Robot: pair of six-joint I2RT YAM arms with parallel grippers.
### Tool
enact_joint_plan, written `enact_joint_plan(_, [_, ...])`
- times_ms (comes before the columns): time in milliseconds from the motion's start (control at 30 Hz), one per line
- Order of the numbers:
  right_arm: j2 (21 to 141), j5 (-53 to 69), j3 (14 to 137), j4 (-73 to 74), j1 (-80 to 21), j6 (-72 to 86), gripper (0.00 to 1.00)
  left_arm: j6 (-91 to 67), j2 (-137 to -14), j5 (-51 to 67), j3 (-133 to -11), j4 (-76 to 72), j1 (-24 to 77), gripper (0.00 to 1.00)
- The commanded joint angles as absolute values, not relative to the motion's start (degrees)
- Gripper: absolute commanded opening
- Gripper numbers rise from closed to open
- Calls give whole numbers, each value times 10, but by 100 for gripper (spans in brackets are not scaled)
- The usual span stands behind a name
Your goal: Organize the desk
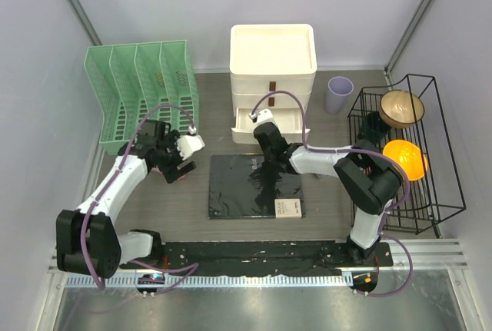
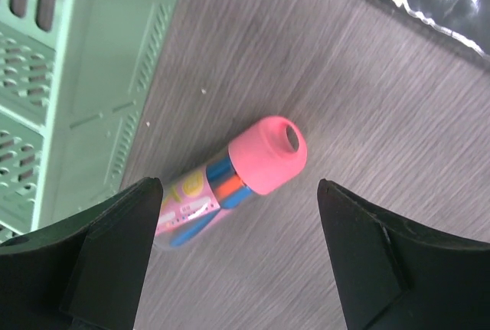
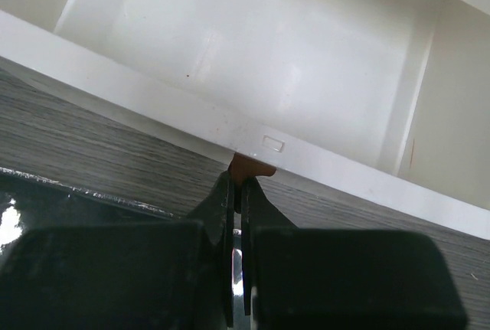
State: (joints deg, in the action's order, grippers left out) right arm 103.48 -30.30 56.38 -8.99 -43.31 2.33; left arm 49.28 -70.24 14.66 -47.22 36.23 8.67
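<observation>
The desk (image 1: 184, 223) is dark wood-grain. My left gripper (image 1: 178, 167) is open and hangs low over a pink-capped clear tube of coloured pens (image 2: 230, 181) that lies on the desk beside the green file organizer (image 1: 146, 93). In the left wrist view the gripper (image 2: 239, 188) has its jaws wide apart, and the tube lies between them, untouched. My right gripper (image 1: 265, 126) is shut on the brown pull tab (image 3: 249, 165) of the bottom drawer (image 3: 230, 47) of the white drawer unit (image 1: 273, 54). The drawer stands pulled out and its inside looks empty.
A black notebook (image 1: 250, 185) lies in the middle of the desk, and its corner shows in the left wrist view (image 2: 429, 1). A lavender cup (image 1: 339, 94) stands right of the drawers. A black wire rack (image 1: 430, 185) at the right holds a wooden bowl (image 1: 402, 107) and an orange bowl (image 1: 406, 159).
</observation>
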Motion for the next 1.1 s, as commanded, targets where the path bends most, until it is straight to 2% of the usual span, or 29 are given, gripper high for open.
enact_joint_plan(0, [1002, -284, 569, -83, -441, 37, 1, 548, -697, 160, -489, 405, 64, 87])
enact_joint_plan(367, [995, -279, 576, -48, -453, 29, 25, 613, -738, 140, -501, 424, 26, 87])
enact_joint_plan(433, [997, -280, 578, -41, -455, 27, 34, 622, -755, 134, -505, 426, 23, 87])
enact_joint_plan(467, [996, -286, 579, -39, -456, 26, 47, 626, -758, 132, -505, 421, 22, 87])
enact_joint_plan(500, [996, -289, 579, -38, -457, 27, 52, 630, -763, 130, -505, 418, 21, 87])
enact_joint_plan(667, [993, -294, 584, -31, -457, 30, 68, 649, -794, 115, -504, 395, 19, 86])
enact_joint_plan(1067, [962, -257, 593, 14, -457, 29, 70, 666, -874, 106, -516, 370, 19, 81])
